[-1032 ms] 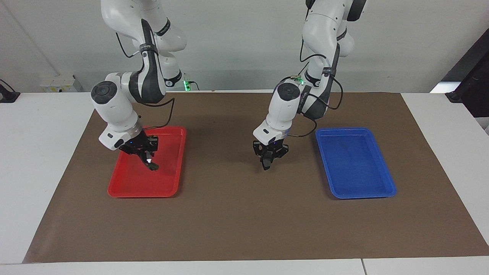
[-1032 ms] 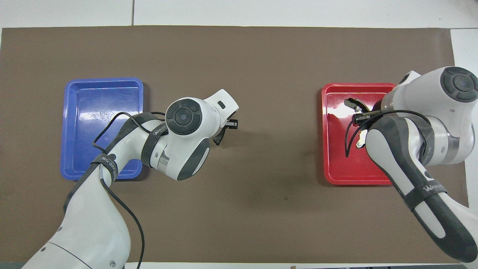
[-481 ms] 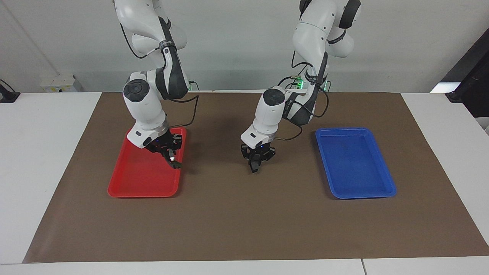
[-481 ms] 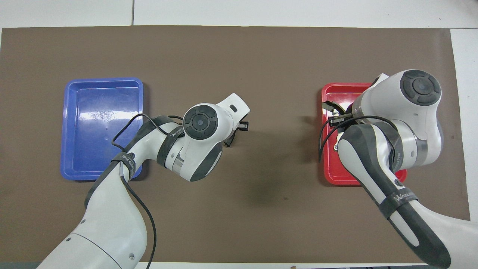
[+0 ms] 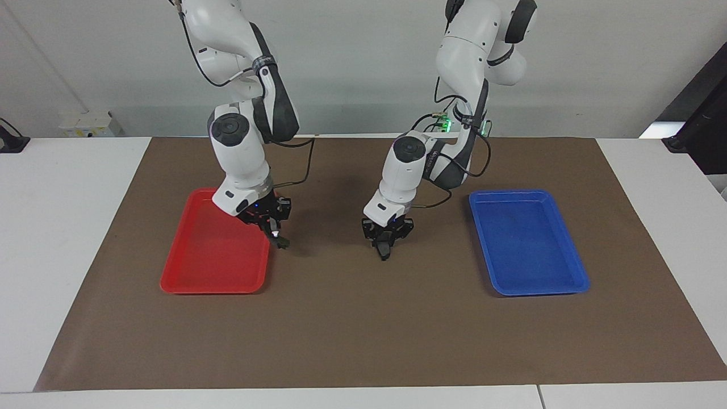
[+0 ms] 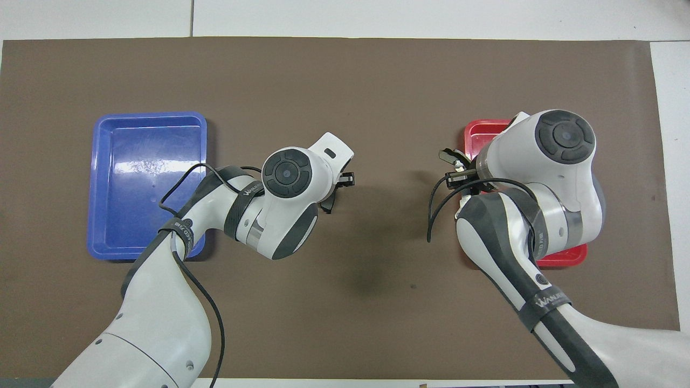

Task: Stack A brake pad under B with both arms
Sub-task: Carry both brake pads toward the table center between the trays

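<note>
My right gripper (image 5: 278, 236) is shut on B (image 5: 282, 243), a dark curved piece with a small white spot. It holds B in the air over the red tray's (image 5: 193, 272) edge that faces the table's middle. B also shows in the overhead view (image 6: 448, 157), just off the tray's rim (image 6: 485, 129). My left gripper (image 5: 384, 247) hangs low over the brown mat at the table's middle. It is letting go of the A brake pad (image 6: 327, 202), a small dark piece that shows as a tip (image 5: 385, 255) below the fingers.
A blue tray (image 5: 494, 284) lies at the left arm's end of the mat, and shows in the overhead view (image 6: 145, 116). The red tray lies at the right arm's end. A brown mat (image 5: 363, 329) covers the table between them.
My right gripper has carried B from over the red tray's middle to its inner edge. My left gripper has shifted slightly toward the table's middle with the pad.
</note>
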